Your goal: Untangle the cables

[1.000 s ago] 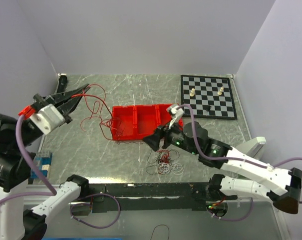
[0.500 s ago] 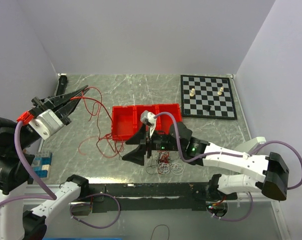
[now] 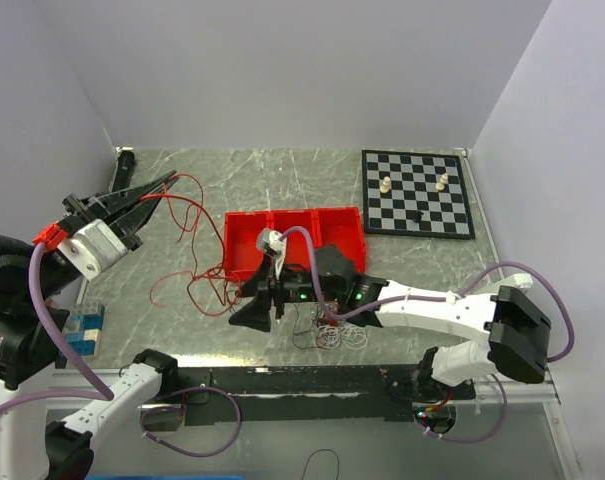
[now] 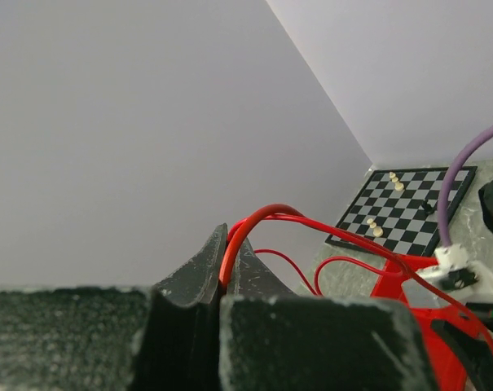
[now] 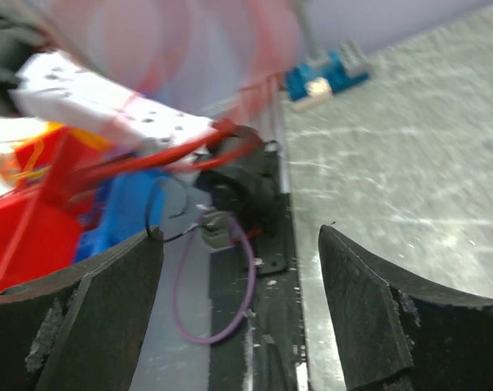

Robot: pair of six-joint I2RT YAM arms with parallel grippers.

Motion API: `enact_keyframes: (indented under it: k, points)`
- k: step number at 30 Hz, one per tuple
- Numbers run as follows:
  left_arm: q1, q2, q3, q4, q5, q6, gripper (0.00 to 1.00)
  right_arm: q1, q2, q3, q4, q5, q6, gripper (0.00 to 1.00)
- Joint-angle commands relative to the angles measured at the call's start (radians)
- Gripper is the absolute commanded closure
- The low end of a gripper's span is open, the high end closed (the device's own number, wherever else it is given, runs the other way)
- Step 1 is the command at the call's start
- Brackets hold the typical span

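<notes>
top view, left gripper (image 3: 164,182): raised over the far-left of the table (image 3: 282,180), jaws pressed together on a red cable (image 3: 195,215) that droops down to the tabletop beside the red bin (image 3: 312,228)
top view, right gripper (image 3: 250,305): held well above the table by the bin's near-left corner, jaws spread wide
top view, other cables: little red/white/black tangle (image 3: 334,332) on the table, right next to the right arm
left wrist: red cable (image 4: 270,212) pinched between the closed tips, arcing off toward the chessboard (image 4: 401,213)
right wrist: pretty blurry, jaws wide apart, a purple hose (image 5: 230,318) loop seen between them, blue block (image 5: 327,72) further off
</notes>
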Motion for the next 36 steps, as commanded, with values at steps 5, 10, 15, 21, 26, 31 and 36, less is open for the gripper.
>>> enact_keyframes:
  k: [5,10,15,21,26,31,36]
  points:
    - [0.005,-0.014,0.020,0.037,0.012,-0.001,0.99,0.013,0.044,0.083,-0.012,0.101,-0.025,0.49]
    - [0.005,-0.040,-0.015,0.085,-0.006,0.042,0.99,0.021,-0.020,-0.052,-0.058,0.197,0.007,1.00]
    - [0.005,-0.069,-0.087,0.275,-0.054,0.071,0.99,0.027,-0.113,-0.227,-0.151,0.318,0.055,1.00]
    - [0.005,-0.054,-0.097,0.406,-0.109,0.039,0.99,0.035,-0.198,-0.344,-0.340,0.492,0.124,1.00]
    - [0.005,-0.023,-0.071,0.403,-0.109,0.015,0.99,0.036,-0.212,-0.349,-0.508,0.613,0.187,1.00]
    - [0.005,0.012,-0.025,0.435,-0.135,0.005,0.99,0.036,-0.187,-0.321,-0.690,0.720,0.269,1.00]
    - [0.007,0.043,0.009,0.523,-0.187,0.010,0.99,0.035,-0.177,-0.330,-0.788,0.753,0.346,1.00]
